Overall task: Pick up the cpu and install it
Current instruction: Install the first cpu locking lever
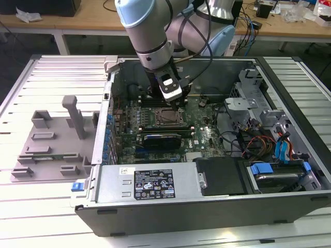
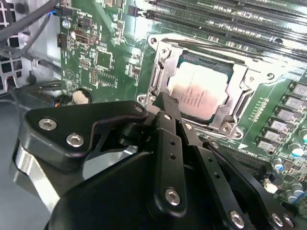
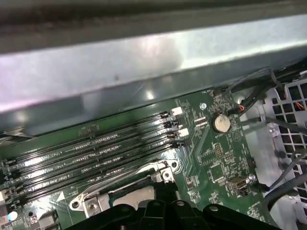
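While cpu point(image 2: 204, 91) sits in socket frame point(image 2: 249, 103) (silver top showing), jaws hover just above, state unclear.

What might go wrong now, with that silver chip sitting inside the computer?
The cpu lies in the socket frame, with the gripper close over its edge. A slightly crooked chip might not seat properly. The memory slots and loose cables lie nearby, so a stray arm move could perhaps knock them.

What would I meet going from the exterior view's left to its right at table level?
Grey plastic tray → blue latch at the case's corner → white-labelled box → black cover → blue-handled drive bay.
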`<state>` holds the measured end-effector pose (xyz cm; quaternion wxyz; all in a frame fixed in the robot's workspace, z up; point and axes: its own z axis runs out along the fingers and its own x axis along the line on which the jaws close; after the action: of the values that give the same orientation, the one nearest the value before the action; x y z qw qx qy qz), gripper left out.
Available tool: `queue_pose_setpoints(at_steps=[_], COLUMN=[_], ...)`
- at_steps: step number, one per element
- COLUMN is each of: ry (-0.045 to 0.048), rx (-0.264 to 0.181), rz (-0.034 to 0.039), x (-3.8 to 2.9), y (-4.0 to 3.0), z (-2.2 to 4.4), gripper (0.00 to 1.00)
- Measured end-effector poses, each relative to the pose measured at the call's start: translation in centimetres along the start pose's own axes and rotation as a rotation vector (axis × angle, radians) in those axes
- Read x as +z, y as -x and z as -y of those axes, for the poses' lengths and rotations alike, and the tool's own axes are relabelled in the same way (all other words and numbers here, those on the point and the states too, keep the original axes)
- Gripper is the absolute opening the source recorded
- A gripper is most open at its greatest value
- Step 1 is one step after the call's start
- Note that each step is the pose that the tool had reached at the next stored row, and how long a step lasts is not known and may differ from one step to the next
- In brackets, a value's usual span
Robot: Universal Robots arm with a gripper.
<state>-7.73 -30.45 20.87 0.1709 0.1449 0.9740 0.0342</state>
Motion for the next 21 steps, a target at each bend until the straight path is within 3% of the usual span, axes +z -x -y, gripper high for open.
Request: queue_pose_setpoints(at_steps=[2,3,4,5,6,7,8,9,11,12,16,21], ry=[0.0,-0.0011,-0.0052,-0.0114,-0.0214,-0.0288,-0.0336,-0.0459,-0.059,-0.0713,-0.0727,-0.0895], rx=[0.0,0.0,0.0,0.001,0.001,0.001,0.002,0.003,0.003,0.004,0.004,-0.005], rz=[-0.0001,-0.0036,-0.017,-0.037,-0.0698,-0.0937,-0.1094,-0.1489,-0.1914,-0.2299,-0.2321,-0.2284], x=[0.0,0.01,0.02,0.04,0.1,0.14,0.17,0.24,0.33,0.39,0.4,-0.16], y=[0.0,0.0,0.03,0.08,0.19,0.3,0.37,0.54,0.74,0.9,0.91,1.27], z=[0.0,-0.01,-0.02,-0.03,-0.06,-0.09,-0.11,-0.17,-0.23,-0.27,-0.28,-0.4], gripper=[0.11,0.11,0.11,0.11,0.11,0.11,0.11,0.11,0.11,0.11,0.11,0.11])
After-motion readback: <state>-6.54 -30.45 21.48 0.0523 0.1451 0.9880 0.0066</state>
